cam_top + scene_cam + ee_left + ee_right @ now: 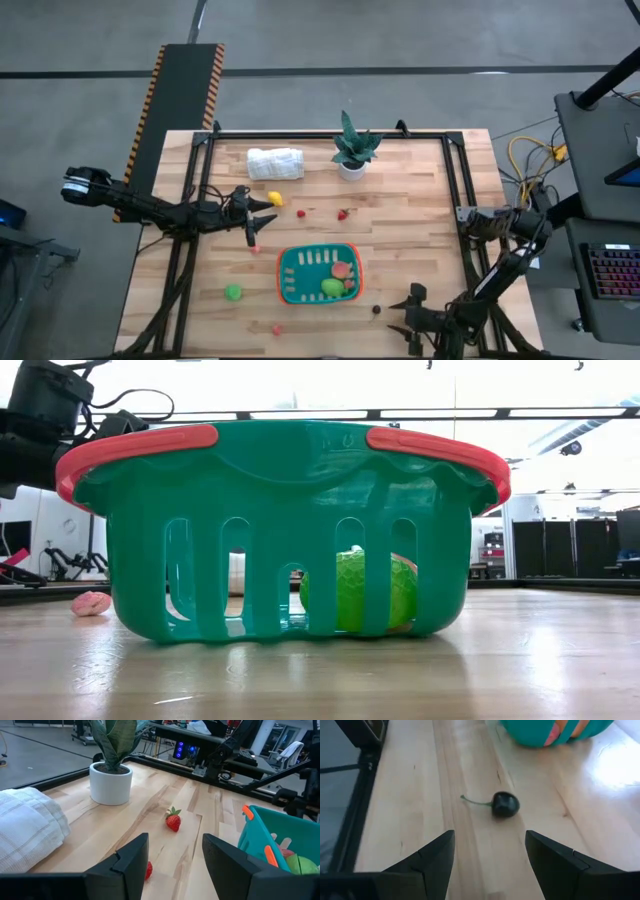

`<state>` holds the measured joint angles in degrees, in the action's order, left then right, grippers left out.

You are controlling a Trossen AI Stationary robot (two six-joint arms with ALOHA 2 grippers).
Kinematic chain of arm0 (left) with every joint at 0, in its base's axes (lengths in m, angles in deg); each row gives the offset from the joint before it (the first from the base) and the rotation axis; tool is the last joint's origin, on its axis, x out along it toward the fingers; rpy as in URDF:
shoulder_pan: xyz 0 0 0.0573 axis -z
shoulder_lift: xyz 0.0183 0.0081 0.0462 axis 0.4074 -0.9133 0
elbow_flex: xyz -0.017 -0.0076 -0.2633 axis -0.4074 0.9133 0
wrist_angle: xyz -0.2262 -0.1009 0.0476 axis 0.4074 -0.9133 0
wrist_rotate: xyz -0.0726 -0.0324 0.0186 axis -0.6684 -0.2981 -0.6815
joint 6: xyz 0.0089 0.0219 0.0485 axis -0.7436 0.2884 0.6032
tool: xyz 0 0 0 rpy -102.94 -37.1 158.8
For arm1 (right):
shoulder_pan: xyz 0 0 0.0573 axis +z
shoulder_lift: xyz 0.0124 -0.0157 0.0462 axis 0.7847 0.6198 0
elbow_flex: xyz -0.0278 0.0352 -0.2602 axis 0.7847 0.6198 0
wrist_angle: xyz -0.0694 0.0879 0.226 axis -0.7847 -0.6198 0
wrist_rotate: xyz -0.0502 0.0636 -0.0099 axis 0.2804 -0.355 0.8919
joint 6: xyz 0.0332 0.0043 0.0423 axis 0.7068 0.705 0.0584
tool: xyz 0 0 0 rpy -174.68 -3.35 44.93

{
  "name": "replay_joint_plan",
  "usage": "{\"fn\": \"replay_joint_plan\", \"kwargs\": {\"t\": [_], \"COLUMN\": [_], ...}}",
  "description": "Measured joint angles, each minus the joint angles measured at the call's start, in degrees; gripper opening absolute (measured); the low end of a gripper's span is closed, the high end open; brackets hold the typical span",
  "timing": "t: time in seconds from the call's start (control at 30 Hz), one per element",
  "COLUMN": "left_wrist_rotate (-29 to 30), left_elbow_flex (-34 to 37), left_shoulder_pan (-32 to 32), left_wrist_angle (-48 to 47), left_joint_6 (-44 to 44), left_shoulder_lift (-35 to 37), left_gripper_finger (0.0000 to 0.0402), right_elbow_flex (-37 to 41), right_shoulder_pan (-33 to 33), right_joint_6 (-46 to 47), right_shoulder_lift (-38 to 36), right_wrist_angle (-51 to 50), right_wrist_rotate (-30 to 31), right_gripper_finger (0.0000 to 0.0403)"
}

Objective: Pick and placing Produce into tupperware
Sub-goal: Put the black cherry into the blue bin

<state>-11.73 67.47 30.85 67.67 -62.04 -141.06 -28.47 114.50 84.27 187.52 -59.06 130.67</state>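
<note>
Inside, the tupperware (288, 276) holds a green fruit (331, 288) and a pink one (342, 269). Just ahead of the spread, empty right end effector (409, 313) lies a dark cherry (505, 804); the left end effector (258, 220), also spread, faces a strawberry (173, 820).

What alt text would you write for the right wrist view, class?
A dark cherry with a thin stem lies on the wooden table, ahead of the right gripper, whose two dark fingers stand open and empty. The teal tupperware shows at the far edge.
</note>
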Motion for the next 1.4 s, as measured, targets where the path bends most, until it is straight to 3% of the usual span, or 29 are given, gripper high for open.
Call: {"fn": "replay_joint_plan", "kwargs": {"t": [0.27,1.4], "left_wrist_rotate": [0.00,0.00], "left_elbow_flex": [0.00,0.00], "left_shoulder_pan": [0.00,0.00], "left_wrist_angle": [0.11,0.09], "left_joint_6": [-0.03,0.02], "left_shoulder_lift": [0.00,0.00], "left_gripper_finger": [0.0173,0.0173], "right_elbow_flex": [-2.87,-2.93], "right_shoulder_pan": [-1.43,-6.32], "right_joint_6": [-1.56,-10.99], "right_shoulder_lift": [4.30,6.07], "right_wrist_angle": [-0.14,4.96], "right_wrist_rotate": [-0.07,1.10], "right_gripper_finger": [0.0235,0.0235]}}
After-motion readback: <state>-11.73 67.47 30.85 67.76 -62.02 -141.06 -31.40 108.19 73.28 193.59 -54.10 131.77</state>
